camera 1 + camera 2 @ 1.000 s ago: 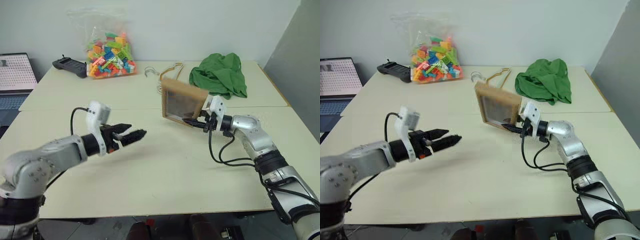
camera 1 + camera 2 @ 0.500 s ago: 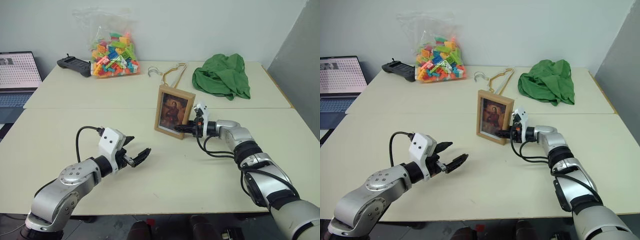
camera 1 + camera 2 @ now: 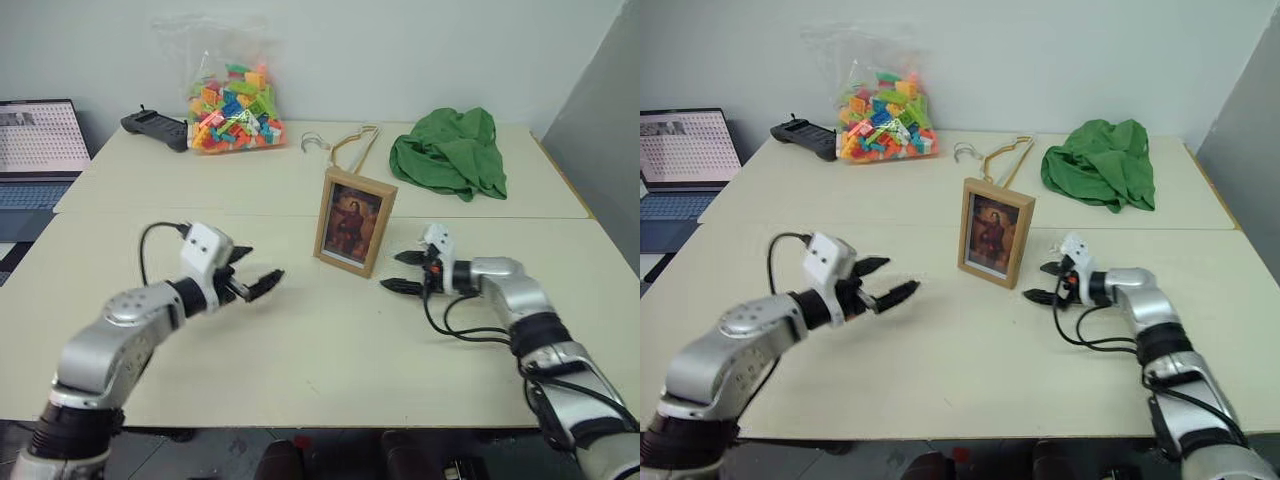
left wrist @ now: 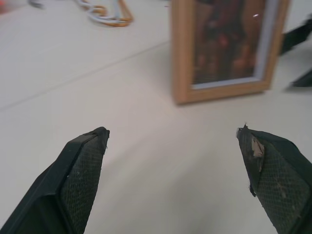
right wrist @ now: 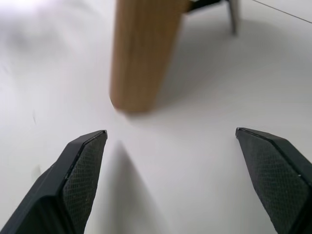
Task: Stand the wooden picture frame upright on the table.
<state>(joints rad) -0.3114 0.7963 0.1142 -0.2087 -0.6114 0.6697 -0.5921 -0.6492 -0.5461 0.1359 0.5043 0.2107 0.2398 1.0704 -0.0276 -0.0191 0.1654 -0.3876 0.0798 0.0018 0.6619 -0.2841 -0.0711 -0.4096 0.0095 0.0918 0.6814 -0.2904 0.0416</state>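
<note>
The wooden picture frame [image 3: 353, 221] stands upright on the cream table [image 3: 330, 345], just in front of the seam, its dark portrait facing me. In the right wrist view, its wooden side edge [image 5: 141, 53] and a leg of the stand behind it show. My right gripper [image 3: 395, 271] is open just to the right of the frame, low over the table, with a small gap to the frame and nothing between its fingers. My left gripper [image 3: 258, 272] hovers open and empty to the frame's left, pointing toward it [image 4: 224, 48].
At the back of the table lie a bag of coloured bricks [image 3: 228, 108], a black controller [image 3: 153, 128], wire hangers [image 3: 340, 145] and a green cloth [image 3: 450, 150]. A laptop [image 3: 40, 140] sits at the far left.
The right gripper set the tilted frame down upright, opened, and drew back to the right and down. The frame now stands alone. The left gripper shifted slightly; the camera moved.
</note>
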